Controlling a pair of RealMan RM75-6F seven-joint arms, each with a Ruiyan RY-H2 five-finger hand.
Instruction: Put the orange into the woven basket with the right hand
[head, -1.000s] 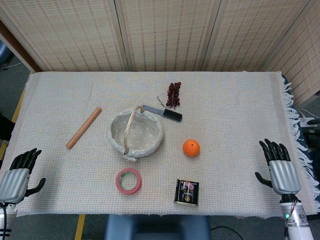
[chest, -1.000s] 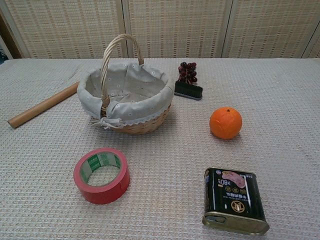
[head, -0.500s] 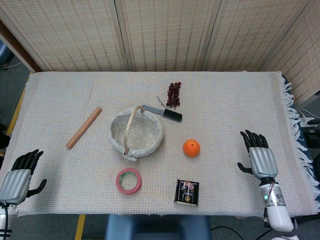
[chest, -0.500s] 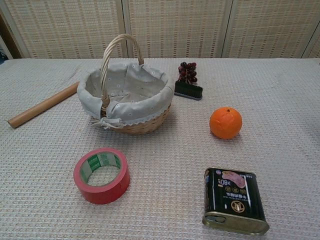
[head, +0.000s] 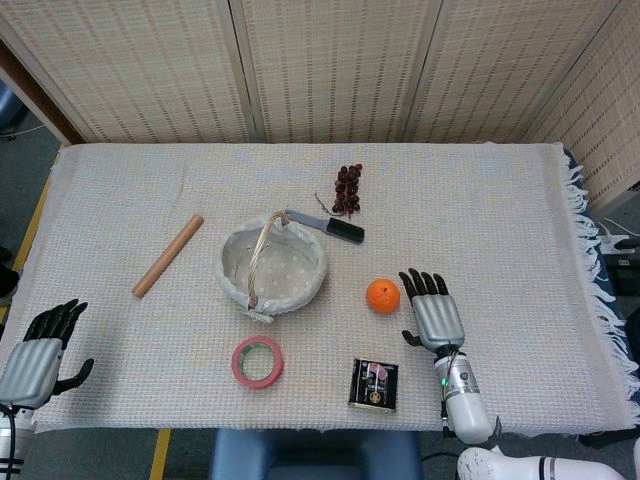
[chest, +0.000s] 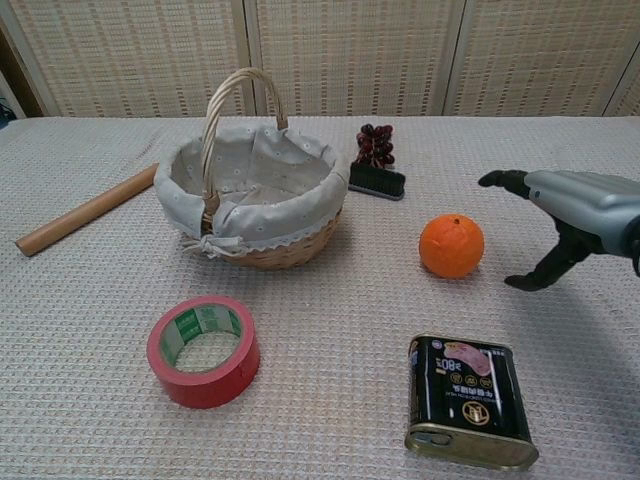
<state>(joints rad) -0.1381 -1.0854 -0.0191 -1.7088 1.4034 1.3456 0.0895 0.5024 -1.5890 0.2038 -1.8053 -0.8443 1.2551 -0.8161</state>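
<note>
Nothing is placed yet: we are holding our right hand (head: 433, 318) just beside the orange (head: 382, 296), fingers spread and grasping nothing, while it is sitting on the tablecloth (head: 480, 210) near the woven basket (head: 271, 266)

Both hands, right hand (head: 434, 317) & left hand (head: 35, 355): silver-grey backs w/ black fingers (head: 418, 283), white forearm w/ green LED.
</note>
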